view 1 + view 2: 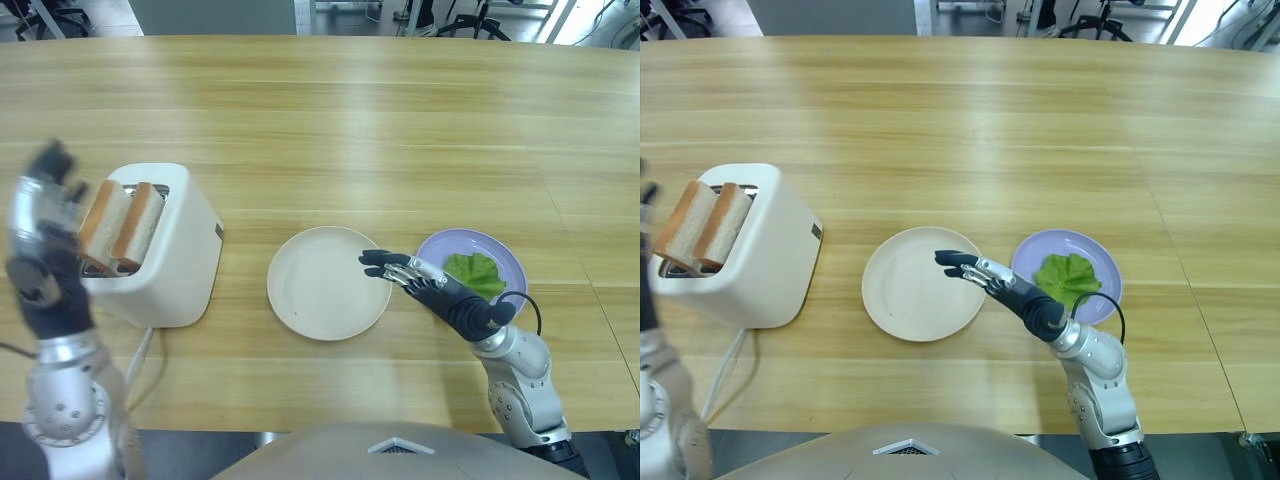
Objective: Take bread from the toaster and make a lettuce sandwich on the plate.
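You have a long wooden table (400,120) in front of you, and everything on it sits towards its near edge. The white toaster (185,260) stands near the table's left end, with a white cord (140,355) trailing from it to the near edge. The cream plate (310,290) lies bare at the middle of the near edge, well apart from the toaster. Just beside it, on the right, is a smaller purple plate (510,262).

Your left hand (45,240) is raised at the toaster's left side. It is blurred, but it is released. Your right hand (430,285) is released and holds nothing, its fingers stretched out flat over the cream plate's right rim.

Two slices of bread (125,222) stand upright in the toaster's slots. A lettuce leaf (475,272) lies on the purple plate.
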Motion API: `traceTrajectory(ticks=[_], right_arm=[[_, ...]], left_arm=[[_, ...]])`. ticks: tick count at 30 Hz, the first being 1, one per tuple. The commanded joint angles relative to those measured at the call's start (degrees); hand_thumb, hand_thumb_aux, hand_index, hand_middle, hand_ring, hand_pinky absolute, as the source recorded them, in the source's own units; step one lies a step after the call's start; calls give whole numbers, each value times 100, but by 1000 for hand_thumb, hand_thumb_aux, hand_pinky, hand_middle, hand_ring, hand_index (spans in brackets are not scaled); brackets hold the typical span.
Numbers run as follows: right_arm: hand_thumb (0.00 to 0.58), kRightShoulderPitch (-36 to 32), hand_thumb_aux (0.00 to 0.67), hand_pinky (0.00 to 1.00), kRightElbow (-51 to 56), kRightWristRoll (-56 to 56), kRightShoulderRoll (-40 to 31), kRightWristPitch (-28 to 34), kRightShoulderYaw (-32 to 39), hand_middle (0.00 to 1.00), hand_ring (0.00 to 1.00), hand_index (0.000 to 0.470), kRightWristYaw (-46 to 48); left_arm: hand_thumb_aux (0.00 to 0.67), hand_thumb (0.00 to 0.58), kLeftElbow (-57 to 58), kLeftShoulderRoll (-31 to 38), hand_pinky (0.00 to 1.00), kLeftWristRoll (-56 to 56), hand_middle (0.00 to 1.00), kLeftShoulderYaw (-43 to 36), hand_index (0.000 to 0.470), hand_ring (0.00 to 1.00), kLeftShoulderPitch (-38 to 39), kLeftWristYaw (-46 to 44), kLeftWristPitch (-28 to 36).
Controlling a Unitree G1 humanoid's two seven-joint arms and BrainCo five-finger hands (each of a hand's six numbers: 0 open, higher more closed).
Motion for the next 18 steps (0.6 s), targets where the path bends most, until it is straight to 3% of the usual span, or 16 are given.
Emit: traceTrajectory(ticks=[1, 7, 17, 18], right_arm=[[0, 70, 0, 0, -231, -33, -62, 163, -107, 0, 0, 0, -196], [0, 151, 0, 0, -644, -17, -135, 299, -165, 0, 0, 0, -409], [0, 234, 0, 0, -906, 109, -295, 335, -353, 0, 0, 0, -472], [0, 232, 0, 0, -906, 111, -298, 335, -356, 0, 0, 0, -473]], left_arm=[[0, 0, 327, 478, 0, 1744, 0, 416, 0, 0, 271, -135, 867], [0, 0, 1435, 1089, 0, 3573, 0, -167, 0, 0, 870, -729, 1798], [0, 0, 1817, 1321, 0, 4132, 0, -1048, 0, 0, 711, -1490, 2414], [342, 441, 1853, 1345, 0, 4130, 0, -1061, 235, 0, 660, -1484, 2436]])
